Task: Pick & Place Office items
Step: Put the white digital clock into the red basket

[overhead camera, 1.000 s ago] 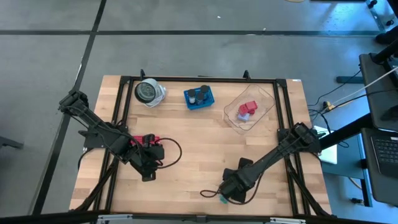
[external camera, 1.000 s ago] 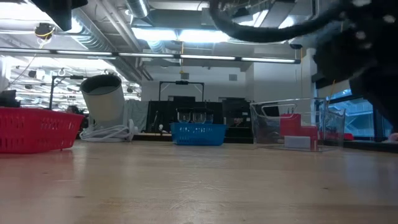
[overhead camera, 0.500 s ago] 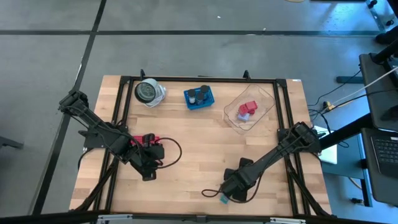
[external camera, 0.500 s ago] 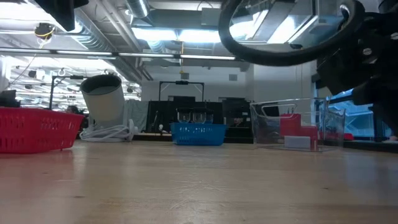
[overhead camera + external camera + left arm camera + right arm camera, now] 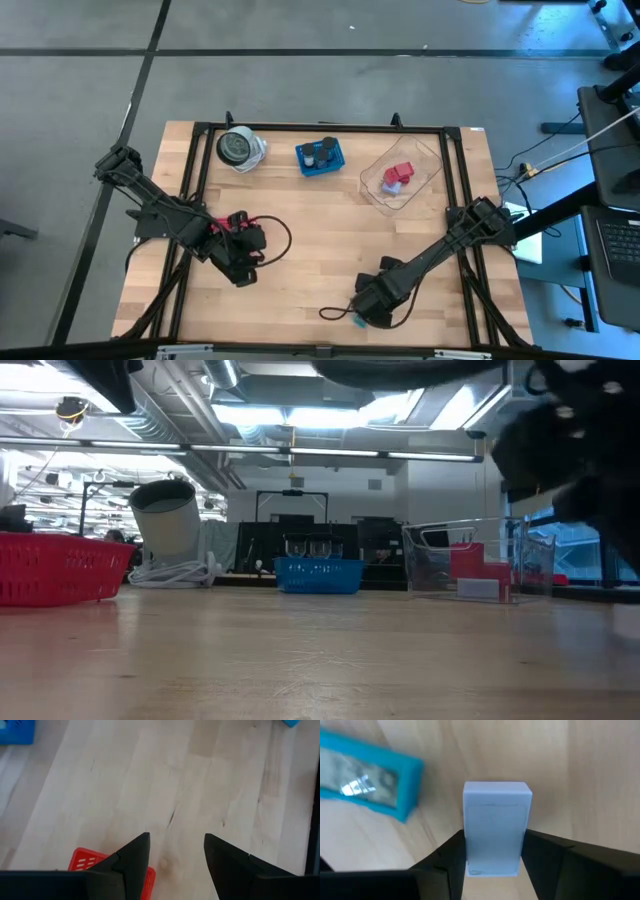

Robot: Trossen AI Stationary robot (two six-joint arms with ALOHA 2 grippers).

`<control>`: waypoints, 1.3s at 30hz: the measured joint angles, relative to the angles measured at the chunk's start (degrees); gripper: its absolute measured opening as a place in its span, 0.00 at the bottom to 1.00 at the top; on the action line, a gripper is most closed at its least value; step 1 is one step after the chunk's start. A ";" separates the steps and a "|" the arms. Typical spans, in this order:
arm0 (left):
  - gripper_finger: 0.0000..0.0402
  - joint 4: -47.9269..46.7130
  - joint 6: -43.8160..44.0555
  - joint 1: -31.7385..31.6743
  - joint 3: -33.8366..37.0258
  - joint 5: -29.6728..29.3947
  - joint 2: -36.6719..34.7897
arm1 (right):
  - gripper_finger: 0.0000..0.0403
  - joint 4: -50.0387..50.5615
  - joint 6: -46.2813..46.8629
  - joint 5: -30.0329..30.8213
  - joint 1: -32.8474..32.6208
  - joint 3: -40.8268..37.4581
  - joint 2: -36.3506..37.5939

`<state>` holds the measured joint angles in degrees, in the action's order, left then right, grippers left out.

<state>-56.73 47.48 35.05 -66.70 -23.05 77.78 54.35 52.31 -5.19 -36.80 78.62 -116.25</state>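
The right gripper (image 5: 494,857) is low at the near edge of the wooden surface (image 5: 320,230), its two dark fingers (image 5: 451,860) pressed against either side of a small light-blue block (image 5: 496,827), gripping it. A teal flat block (image 5: 367,775) lies just beside. The left gripper (image 5: 174,855) hovers above the surface with its fingers partly open and empty, over a red tray (image 5: 87,861).

Along the tabletop's (image 5: 320,230) far edge sit a tilted cylindrical container at left, a basket (image 5: 320,156) in the middle and a tub (image 5: 425,160) at right (blocks (image 5: 397,176) lie inside). A tray (image 5: 238,226) sits at the left edge.
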 joint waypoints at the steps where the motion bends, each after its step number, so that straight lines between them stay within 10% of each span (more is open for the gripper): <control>1: 0.46 -0.02 -0.11 0.00 0.00 -0.02 -0.02 | 0.39 0.10 0.04 0.50 0.02 0.40 0.00; 8: 0.46 0.20 -0.13 0.04 0.01 -5.92 -0.02 | 0.44 2.01 -0.14 9.46 -0.04 7.42 -0.02; 24: 0.46 28.53 -20.60 0.04 0.04 -20.43 -0.02 | 0.46 7.84 -19.27 58.73 3.17 27.36 0.11; 39: 0.46 41.46 -38.33 -0.13 0.04 -34.31 -0.02 | 0.46 -3.96 -47.37 75.35 7.00 30.24 0.20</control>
<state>-15.28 9.15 34.92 -66.65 -57.36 77.76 50.39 4.94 70.16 -29.80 108.86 -116.05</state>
